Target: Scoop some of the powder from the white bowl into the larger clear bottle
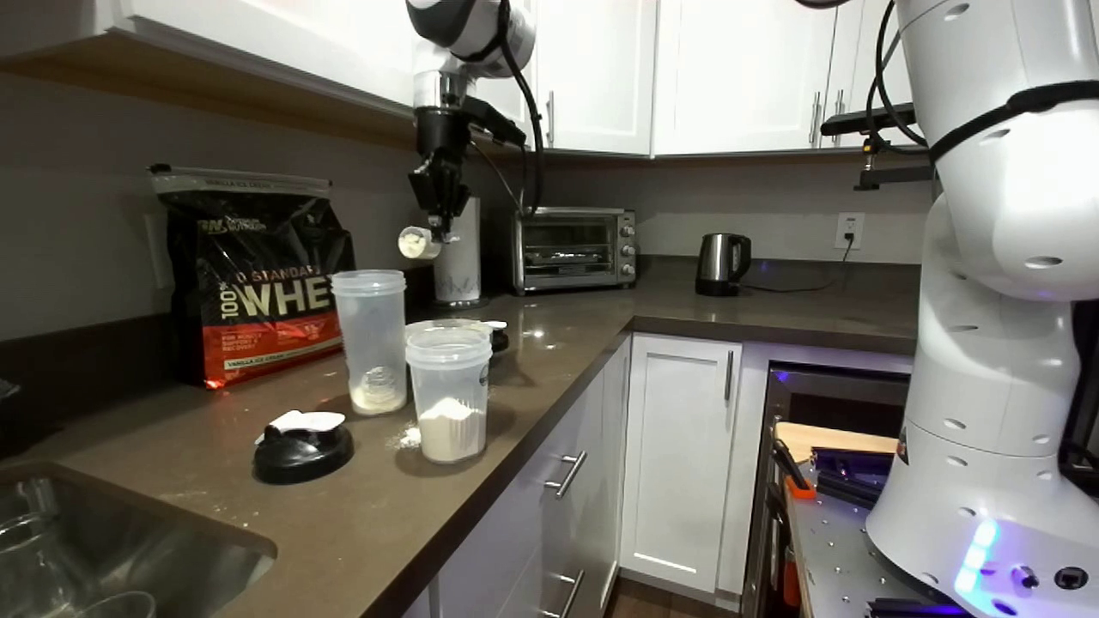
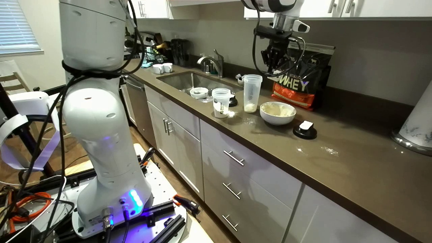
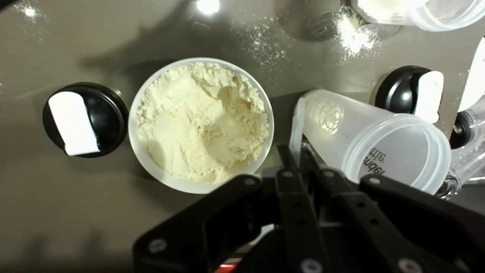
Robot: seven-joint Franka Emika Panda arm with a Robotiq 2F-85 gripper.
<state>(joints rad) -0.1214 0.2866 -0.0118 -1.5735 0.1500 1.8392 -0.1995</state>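
- Far left in an exterior view: steel sink (image 1: 202, 549) set into the dark brown countertop (image 1: 335, 532), with glassware (image 1: 34, 558) inside.
- Behind, near the grey wall (image 1: 77, 206): upright black bag (image 1: 249, 249) with a red band (image 1: 266, 343).
- In front of the bag: black lid (image 1: 305, 459) with a white flap (image 1: 311, 421), resting on the counter; pale specks (image 1: 180, 495) nearby.
- Next along: larger clear bottle (image 1: 369, 330), upright and open-topped, with a little pale powder (image 1: 378, 399) at the bottom.
- Higher than its mouth: gripper (image 1: 441, 230) closed tight on a small clear scoop (image 1: 417, 244) bearing more powder.
- Right of the bottle: shorter clear tub (image 1: 449, 373) with a heap of powder inside and a white patch (image 1: 410, 438) just beside its base.
- Behind the tub: white bowl (image 2: 276, 119), well filled with powder, with a hollow at one side in the wrist view.
- Farther back: white paper roll (image 1: 466, 257), silver toaster oven (image 1: 573, 249), then steel kettle (image 1: 716, 257), beneath white cabinets (image 1: 592, 69).
- Far right: white robot base (image 1: 944, 463), glowing blue, on a grey perforated plate (image 1: 833, 549).
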